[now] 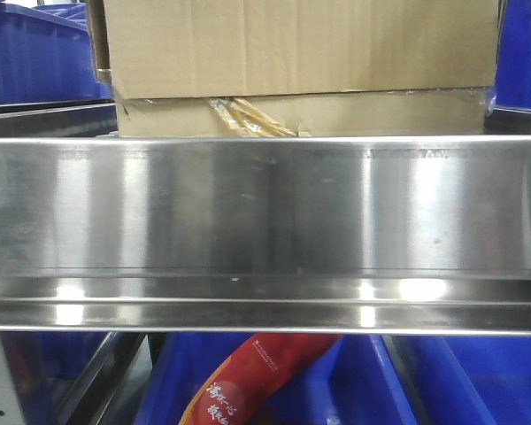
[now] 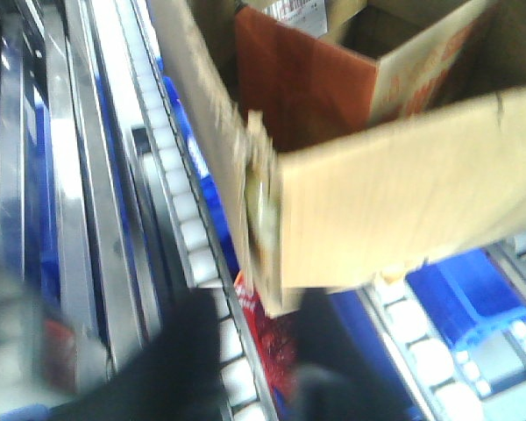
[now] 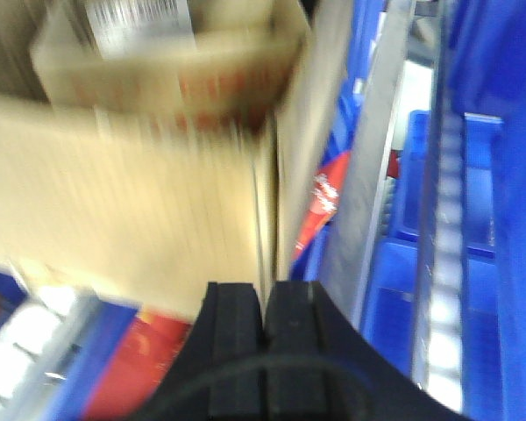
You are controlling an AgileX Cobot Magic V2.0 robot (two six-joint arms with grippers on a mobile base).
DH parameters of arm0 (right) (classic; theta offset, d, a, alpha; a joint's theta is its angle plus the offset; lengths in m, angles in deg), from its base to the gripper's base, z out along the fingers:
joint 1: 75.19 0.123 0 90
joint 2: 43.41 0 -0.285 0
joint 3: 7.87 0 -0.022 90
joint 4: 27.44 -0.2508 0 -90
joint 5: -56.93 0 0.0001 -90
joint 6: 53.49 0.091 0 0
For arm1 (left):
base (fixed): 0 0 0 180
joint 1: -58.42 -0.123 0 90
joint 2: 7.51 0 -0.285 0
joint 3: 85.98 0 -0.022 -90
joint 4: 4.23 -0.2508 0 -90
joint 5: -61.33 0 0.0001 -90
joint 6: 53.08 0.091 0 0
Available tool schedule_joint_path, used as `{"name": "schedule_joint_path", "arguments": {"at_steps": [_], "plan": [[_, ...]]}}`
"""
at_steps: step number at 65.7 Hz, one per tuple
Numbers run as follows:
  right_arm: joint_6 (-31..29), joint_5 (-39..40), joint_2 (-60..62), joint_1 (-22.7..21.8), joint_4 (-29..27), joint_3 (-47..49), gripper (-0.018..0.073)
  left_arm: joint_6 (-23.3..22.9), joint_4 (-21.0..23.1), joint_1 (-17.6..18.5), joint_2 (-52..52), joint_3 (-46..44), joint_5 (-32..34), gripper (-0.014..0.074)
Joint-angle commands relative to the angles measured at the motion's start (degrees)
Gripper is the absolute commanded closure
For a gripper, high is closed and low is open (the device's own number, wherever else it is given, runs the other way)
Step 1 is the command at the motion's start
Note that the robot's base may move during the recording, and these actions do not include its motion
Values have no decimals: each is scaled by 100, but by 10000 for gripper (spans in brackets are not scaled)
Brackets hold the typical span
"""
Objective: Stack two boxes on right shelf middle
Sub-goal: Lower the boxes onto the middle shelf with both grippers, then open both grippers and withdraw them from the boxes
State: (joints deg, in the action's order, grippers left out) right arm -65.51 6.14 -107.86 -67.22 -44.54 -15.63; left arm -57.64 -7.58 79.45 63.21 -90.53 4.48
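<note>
In the front view, an open cardboard box (image 1: pixel 301 44) has its flap folded down over its front, with peeling tan tape below. It stands on the steel shelf (image 1: pixel 265 212) behind its shiny front lip. The blurred left wrist view shows a plain box side (image 2: pixel 403 210) and a red-printed box (image 2: pixel 307 88) behind it. My left gripper (image 2: pixel 259 338) is open, and the box's corner edge hangs just beyond its dark fingers (image 2: pixel 175 368). My right gripper (image 3: pixel 265 294) is shut, its tips just below a box's corner edge (image 3: pixel 265 202). A red-printed box (image 3: pixel 175 70) shows behind.
Blue plastic bins stand on either side of the box (image 1: pixel 35 53) and on the level below (image 1: pixel 460 381). A red printed packet (image 1: pixel 248 390) lies in a lower bin. Roller tracks (image 2: pixel 193 228) and grey rack rails (image 3: pixel 368 193) run alongside the box.
</note>
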Motion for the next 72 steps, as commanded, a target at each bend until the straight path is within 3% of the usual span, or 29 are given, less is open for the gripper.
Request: {"name": "schedule_joint_path", "arguments": {"at_steps": [1, 22, 34, 43, 51, 72], "plan": [[-203, 520, 421, -34, 51, -575, 715, -7, -81, -32, -569, 641, 587, 708], [-606, 1968, 2212, -34, 51, -2877, 715, -7, -237, -32, -2791, 3274, 2405, 707], [-738, 2448, 3091, -34, 51, -3634, 715, -7, -237, -32, -3936, 4560, 3203, 707], [-738, 2732, 3562, -34, 51, -3877, 715, -7, -237, -32, -4692, 5496, 4179, 707], [-738, 2827, 3628, -34, 51, -3877, 715, -7, -237, -32, -5077, 5892, 4649, 707], [-738, 2917, 3628, -34, 51, -3877, 715, -7, -237, -32, -5258, 5934, 4711, 707]]}}
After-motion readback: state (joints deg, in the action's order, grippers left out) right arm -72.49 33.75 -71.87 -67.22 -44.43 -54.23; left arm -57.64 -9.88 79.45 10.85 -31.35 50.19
